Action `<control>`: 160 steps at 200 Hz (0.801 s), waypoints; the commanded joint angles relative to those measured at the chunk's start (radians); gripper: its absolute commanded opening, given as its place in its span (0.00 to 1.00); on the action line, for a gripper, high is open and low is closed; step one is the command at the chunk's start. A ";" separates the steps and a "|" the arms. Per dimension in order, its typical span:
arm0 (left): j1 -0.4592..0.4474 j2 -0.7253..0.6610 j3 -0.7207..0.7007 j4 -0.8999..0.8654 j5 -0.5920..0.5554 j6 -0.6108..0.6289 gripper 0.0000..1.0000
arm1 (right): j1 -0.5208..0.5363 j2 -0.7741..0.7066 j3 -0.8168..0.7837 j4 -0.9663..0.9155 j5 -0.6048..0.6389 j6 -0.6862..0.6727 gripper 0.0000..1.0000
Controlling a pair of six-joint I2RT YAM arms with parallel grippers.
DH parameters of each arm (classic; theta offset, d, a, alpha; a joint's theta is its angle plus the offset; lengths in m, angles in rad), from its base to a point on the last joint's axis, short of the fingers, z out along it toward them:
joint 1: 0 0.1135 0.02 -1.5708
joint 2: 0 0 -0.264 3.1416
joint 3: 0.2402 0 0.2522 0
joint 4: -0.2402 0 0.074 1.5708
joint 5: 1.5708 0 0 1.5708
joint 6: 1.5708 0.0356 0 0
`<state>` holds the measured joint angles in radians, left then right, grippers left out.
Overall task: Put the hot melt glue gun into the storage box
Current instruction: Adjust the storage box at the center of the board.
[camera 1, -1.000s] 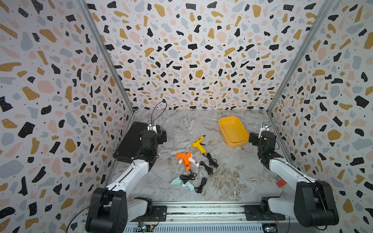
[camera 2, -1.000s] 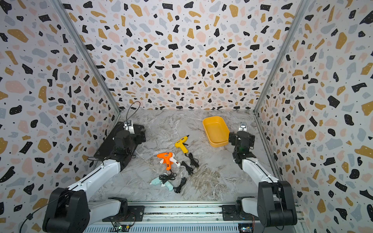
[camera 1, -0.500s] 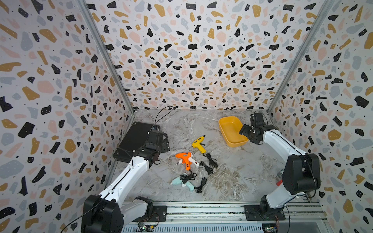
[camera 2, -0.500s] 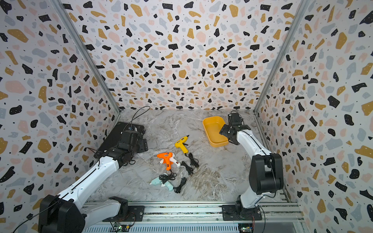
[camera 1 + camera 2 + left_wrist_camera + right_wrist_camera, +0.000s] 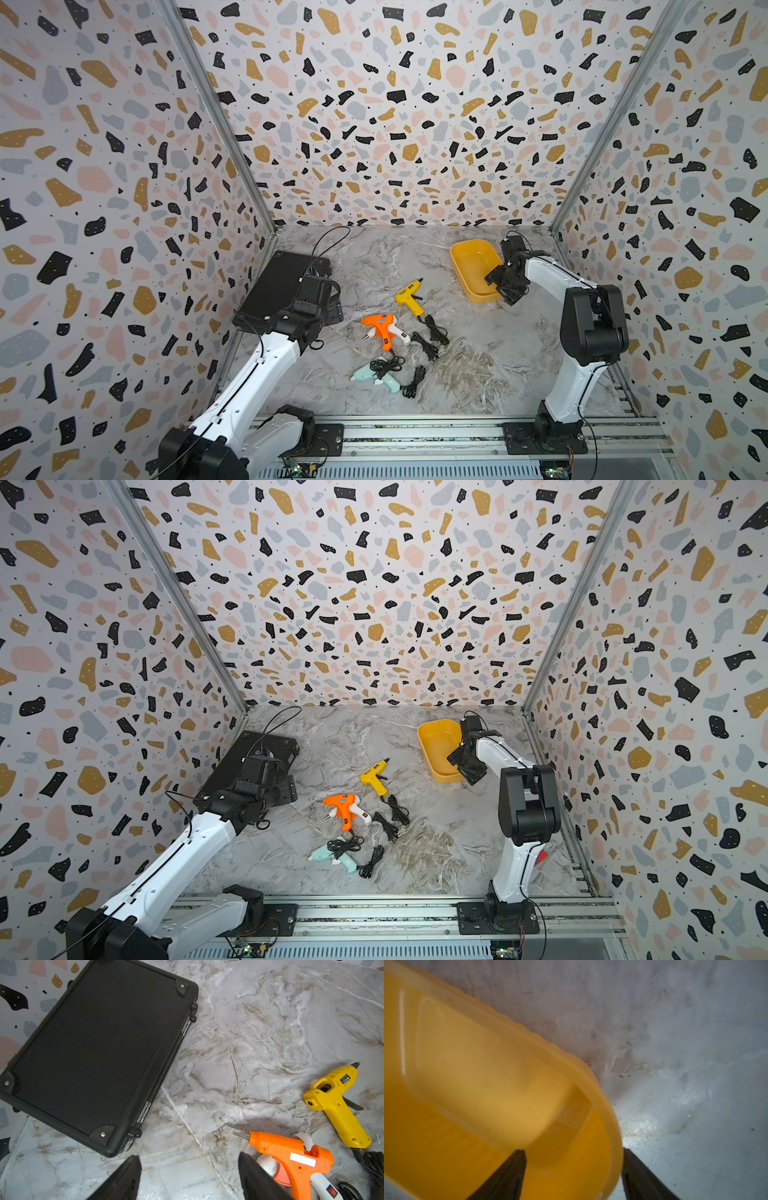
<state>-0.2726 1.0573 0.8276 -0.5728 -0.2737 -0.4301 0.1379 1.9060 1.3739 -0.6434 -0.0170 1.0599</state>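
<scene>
While our right gripper (image 5: pixel 572 1150), jaws apart, straddles the mustard-yellow plastic storage box's near-right rim, our left gripper (image 5: pixel 188 1155) gapes empty. The yellow plastic glue gun (image 5: pixel 409 296), orange glue gun (image 5: pixel 380 328) and pale-blue glue gun (image 5: pixel 374 376) lie mid-table.

mustard-yellow storage box (image 5: pixel 471 266), yellow glue gun (image 5: pixel 409 297), orange glue gun (image 5: pixel 380 326), black ribbed case (image 5: pixel 274 286)
</scene>
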 commanded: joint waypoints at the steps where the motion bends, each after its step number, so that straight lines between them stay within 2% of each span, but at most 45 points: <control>1: -0.006 0.019 0.040 -0.002 0.000 0.019 0.74 | 0.006 0.022 0.037 -0.019 -0.031 0.043 0.62; 8: -0.006 0.024 0.046 0.000 0.002 0.026 0.72 | 0.005 0.031 0.047 -0.019 -0.032 0.032 0.54; 29: -0.005 0.036 0.061 0.007 0.011 0.046 0.66 | 0.006 0.053 0.125 -0.061 -0.003 -0.058 0.13; 40: -0.005 0.039 0.069 0.008 0.011 0.056 0.65 | 0.005 0.070 0.191 -0.102 0.023 -0.128 0.00; 80: -0.005 0.038 0.077 0.009 0.014 0.086 0.64 | 0.006 0.219 0.477 -0.279 0.004 -0.405 0.00; 98: -0.005 0.031 0.079 0.001 0.010 0.098 0.64 | 0.006 0.266 0.549 -0.342 -0.004 -0.525 0.00; 137: -0.007 0.019 0.077 -0.022 0.013 0.108 0.64 | 0.006 0.213 0.487 -0.371 0.100 -0.762 0.00; 160: -0.021 0.013 0.082 -0.052 0.035 0.081 0.65 | -0.011 0.158 0.422 -0.368 0.111 -0.880 0.00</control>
<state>-0.2783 1.0924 0.8719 -0.5896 -0.2638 -0.3405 0.1410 2.1708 1.8400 -0.9520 0.0467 0.3809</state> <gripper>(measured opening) 0.647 0.082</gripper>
